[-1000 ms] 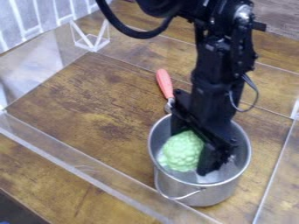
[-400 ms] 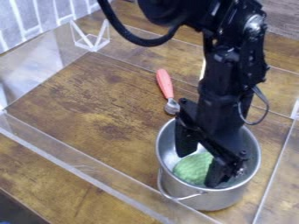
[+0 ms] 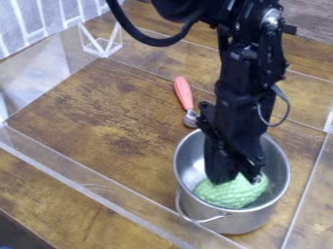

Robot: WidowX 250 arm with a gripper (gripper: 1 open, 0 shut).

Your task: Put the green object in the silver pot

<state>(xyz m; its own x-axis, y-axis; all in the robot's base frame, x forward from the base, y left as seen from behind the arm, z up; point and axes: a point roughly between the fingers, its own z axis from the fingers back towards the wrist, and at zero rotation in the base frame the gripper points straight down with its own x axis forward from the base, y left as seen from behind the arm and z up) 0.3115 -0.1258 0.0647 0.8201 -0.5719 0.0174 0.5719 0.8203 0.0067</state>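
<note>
Pincer [image 3: 235,167] closed, green object [image 3: 232,191] in silver pot [image 3: 196,199]

Green object [image 3: 232,190] now lower, on silver pot [image 3: 196,195] floor; jaws closed.

The green object [image 3: 233,191] is a light green, knobbly oval lump. It lies inside the silver pot [image 3: 196,202], low on the pot's bottom and near its middle, with its long side roughly level. Its upper middle is hidden, so only its bumpy lower part and sides show. The silver pot is a round, shiny steel vessel with straight sides and a pale inside; it stands upright on the wooden table [image 3: 104,117], near the table's front right corner, with a thin wire handle at its front.
</note>
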